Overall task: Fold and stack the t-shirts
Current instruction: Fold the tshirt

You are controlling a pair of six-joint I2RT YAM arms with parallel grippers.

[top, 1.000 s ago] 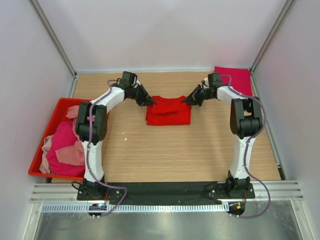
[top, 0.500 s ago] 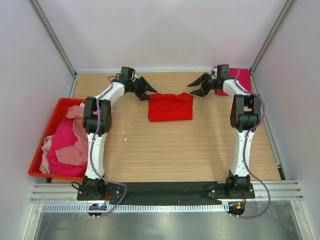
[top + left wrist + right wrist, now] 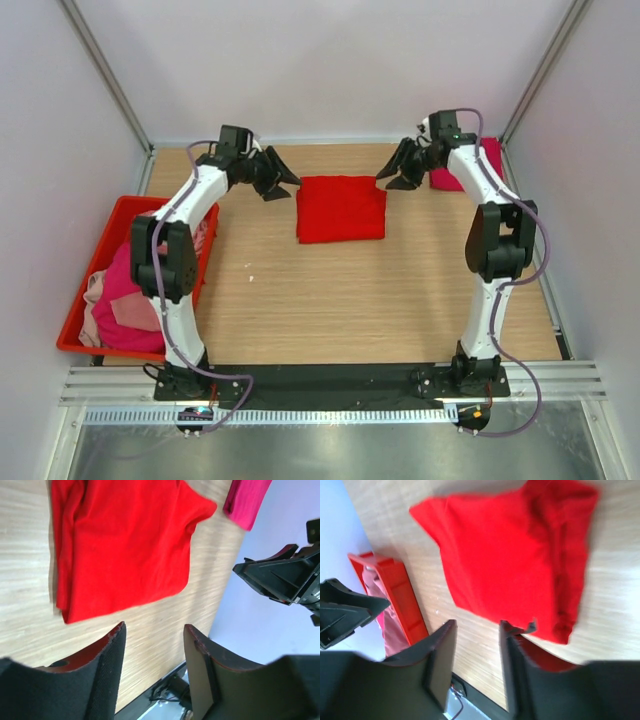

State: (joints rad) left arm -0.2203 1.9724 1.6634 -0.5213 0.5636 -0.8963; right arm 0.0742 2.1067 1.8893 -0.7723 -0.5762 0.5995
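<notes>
Observed folded red shirt (image 3: 341, 208) lying flat at far middle of bench (image 3: 350, 300). Found left fingers (image 3: 283, 178) parted and empty, just off its far left corner; right fingers (image 3: 395, 172) likewise parted, empty, off far right corner. Noted magenta shirt (image 3: 490, 152) in far right corner, more shirts (image 3: 125, 290) heaped in red bin (image 3: 72, 330) at left.

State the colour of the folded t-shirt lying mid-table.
The folded t-shirt is bright red, clearest in the top external view.
</notes>
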